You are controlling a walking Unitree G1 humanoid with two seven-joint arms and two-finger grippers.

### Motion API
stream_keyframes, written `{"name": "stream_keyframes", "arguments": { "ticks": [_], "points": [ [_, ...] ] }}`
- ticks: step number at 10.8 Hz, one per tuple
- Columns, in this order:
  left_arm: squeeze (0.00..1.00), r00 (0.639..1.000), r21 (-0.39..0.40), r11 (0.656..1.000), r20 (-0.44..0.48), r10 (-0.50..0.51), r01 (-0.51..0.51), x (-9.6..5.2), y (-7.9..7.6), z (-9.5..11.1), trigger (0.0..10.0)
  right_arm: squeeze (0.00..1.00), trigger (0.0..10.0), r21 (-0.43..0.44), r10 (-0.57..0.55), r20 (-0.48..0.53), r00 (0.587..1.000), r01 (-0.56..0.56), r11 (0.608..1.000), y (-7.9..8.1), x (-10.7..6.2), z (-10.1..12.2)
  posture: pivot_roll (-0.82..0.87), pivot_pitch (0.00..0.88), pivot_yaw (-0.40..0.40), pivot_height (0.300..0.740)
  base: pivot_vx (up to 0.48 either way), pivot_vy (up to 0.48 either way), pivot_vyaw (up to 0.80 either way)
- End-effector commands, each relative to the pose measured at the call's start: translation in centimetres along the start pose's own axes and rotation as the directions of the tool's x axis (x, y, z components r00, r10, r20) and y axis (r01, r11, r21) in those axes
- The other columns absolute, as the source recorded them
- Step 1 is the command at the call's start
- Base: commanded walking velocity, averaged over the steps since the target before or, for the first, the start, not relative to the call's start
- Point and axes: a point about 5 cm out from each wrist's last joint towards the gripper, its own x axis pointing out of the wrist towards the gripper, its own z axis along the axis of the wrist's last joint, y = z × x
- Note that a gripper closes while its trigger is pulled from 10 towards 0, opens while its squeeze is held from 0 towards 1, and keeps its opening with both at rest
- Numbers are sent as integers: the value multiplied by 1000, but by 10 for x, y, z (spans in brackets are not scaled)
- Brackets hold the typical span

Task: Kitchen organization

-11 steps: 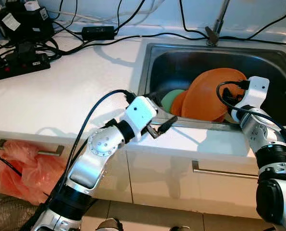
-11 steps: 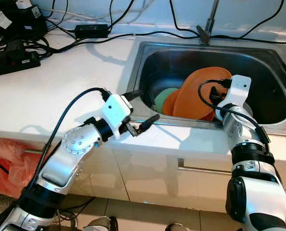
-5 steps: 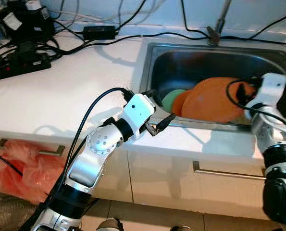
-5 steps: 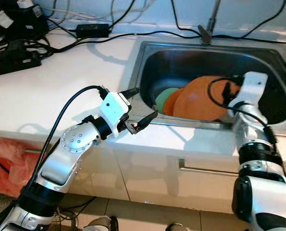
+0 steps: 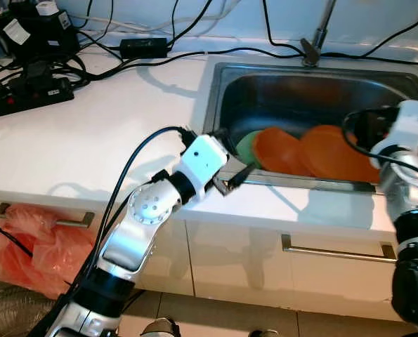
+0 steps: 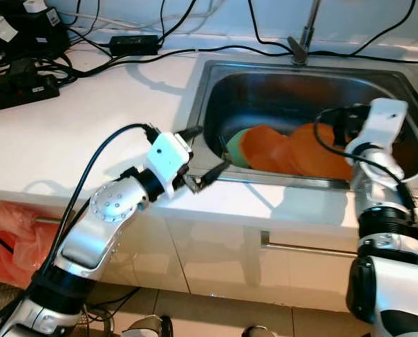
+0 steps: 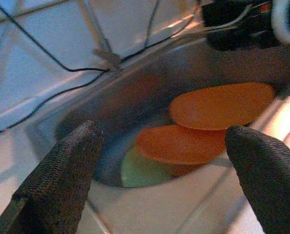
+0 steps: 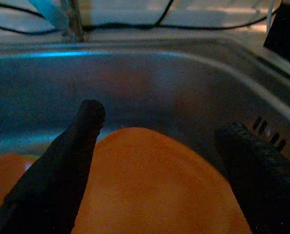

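orange plates [image 5: 314,151] crowd the sink [image 5: 293,77] floor; its back half seems free.

Two silver, round-jointed arms are seen, each ended by a white boxy wrist block fed by a looping black cable, the left gripper [image 5: 235,177] and the right gripper [image 8: 159,141] each being formed of two long black fingers [image 7: 62,178] with a rough, textured surface.
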Motion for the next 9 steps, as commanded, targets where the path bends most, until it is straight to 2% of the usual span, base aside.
{"name": "stream_keyframes", "arguments": {
  "ticks": [1,2,3,4,6,7,8,9],
  "points": [
    [1000,999,6,1000,-20,26,-25,1,4,-1,10000,1000,10000,-5,-2,55,998,2,1000,-2,0,12,92,73,30,740,0,0,0],
    [1000,998,1,998,-27,61,-61,1,5,-2,10000,1000,10000,-5,12,85,996,-11,1000,3,-2,15,89,68,30,740,0,0,0],
    [941,997,-18,998,-30,67,-67,2,3,-3,10000,1000,10000,-11,28,111,993,-27,1000,8,-4,18,86,64,32,740,0,0,0],
    [0,992,-38,992,-29,120,-121,4,2,-4,10000,0,10000,-24,63,157,986,-60,998,19,-11,23,77,54,34,740,0,0,0],
    [0,977,-65,975,-8,214,-214,6,9,-2,10000,0,10000,-27,91,187,978,-87,996,26,-17,27,70,43,35,740,0,0,-572],
    [0,942,-70,940,-16,335,-335,6,17,-5,10000,0,10000,-11,112,198,974,-112,994,34,-24,28,66,32,35,740,0,0,-800],
    [0,926,-106,920,-13,378,-378,5,24,-3,10000,0,10000,-26,134,204,970,-132,991,38,-27,29,64,31,34,740,0,0,-800],
    [0,897,-109,892,15,443,-439,3,34,3,10000,0,10000,-45,157,218,963,-150,988,42,-32,33,64,23,33,740,0,0,-800]
  ]
}}
